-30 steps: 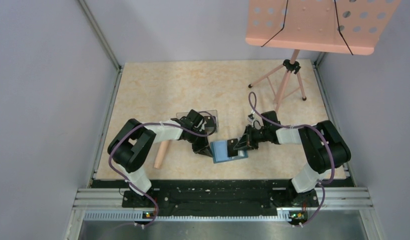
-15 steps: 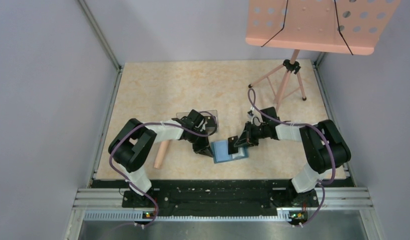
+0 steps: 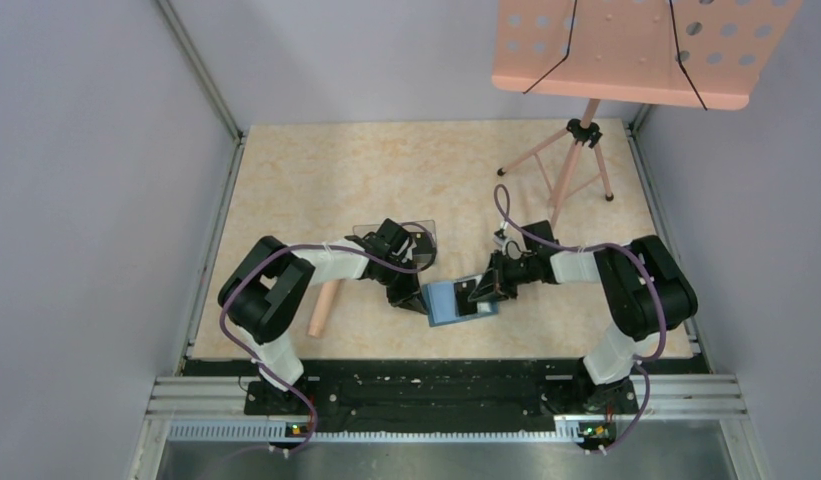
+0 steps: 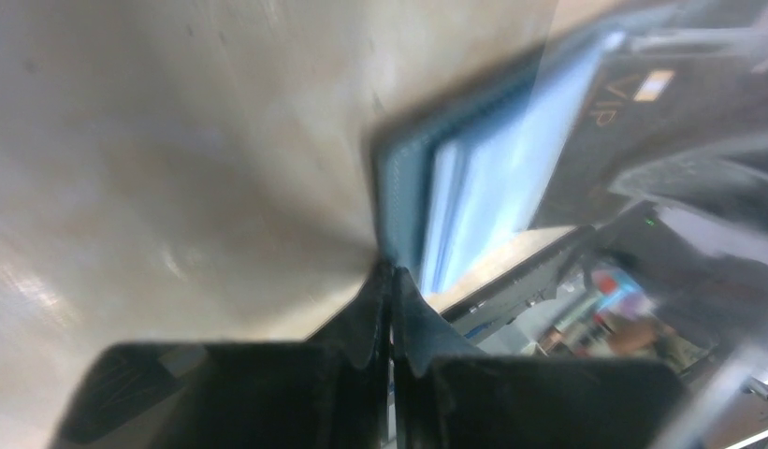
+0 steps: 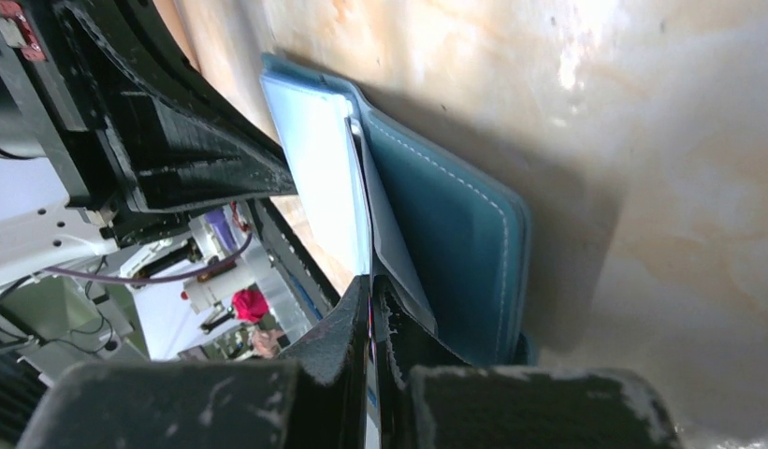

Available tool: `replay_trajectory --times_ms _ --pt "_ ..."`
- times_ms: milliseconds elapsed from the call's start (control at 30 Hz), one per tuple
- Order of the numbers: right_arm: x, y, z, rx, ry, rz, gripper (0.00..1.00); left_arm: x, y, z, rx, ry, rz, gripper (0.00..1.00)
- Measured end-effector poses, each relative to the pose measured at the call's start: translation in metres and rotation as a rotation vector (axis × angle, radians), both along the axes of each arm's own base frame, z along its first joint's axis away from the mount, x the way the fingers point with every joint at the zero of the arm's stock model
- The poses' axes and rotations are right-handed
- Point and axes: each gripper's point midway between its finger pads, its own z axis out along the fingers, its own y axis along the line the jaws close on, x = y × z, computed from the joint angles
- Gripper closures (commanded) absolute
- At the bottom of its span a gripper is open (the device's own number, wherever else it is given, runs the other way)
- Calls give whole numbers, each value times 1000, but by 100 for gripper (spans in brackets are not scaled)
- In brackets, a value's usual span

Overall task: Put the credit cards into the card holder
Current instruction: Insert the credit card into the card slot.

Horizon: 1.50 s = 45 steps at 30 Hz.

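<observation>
The step in hand looks to be sliding one credit card (image 4: 632,103) into a pocket of the card holder (image 3: 444,306), which lies open on the worktop (image 3: 386,170) between the two arms, its lighter blue inner face showing. The right pincer (image 5: 371,290) is closed on the black card and holds it low over the holder's right half, the card's leading edge seemingly at a pocket mouth. The left pincer (image 4: 391,285) is closed too, tips together at the holder's left edge. Whether it nips the cover or only presses against it I cannot tell. To do this well, the card should go in nearly flat and square to the slot, pushed slowly along the pocket, while the left arm braces the holder so that it does not skid. A steep angle would likely buckle the flap or drag the holder along.
</observation>
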Motion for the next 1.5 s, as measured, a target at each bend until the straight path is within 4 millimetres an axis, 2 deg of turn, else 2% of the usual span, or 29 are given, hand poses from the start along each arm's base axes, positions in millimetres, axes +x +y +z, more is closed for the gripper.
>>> replay_trajectory --times_ms 100,500,767,1000,1133,1300,1400,1500 --pt "-7 -1 -1 7 24 7 100 0 0 0 0 0 0 100" --pt "-14 -1 -2 19 61 26 100 0 -3 0 2 0 -16 100" --pt "-16 6 -6 37 109 55 100 -1 -3 0 15 7 -23 100" --pt "-18 17 -6 1 100 82 83 -2 -3 0 18 8 -24 100" --pt "-16 14 -7 -70 99 76 71 -2 -3 0 18 9 -24 100" --pt "-7 9 1 -158 50 76 57 -1 -3 0 19 9 -24 100" --pt "-4 7 2 -201 30 78 52 -1 -5 0 18 8 -28 100" --pt "-6 8 2 -226 24 89 51 -1 -6 0 18 8 -30 100"
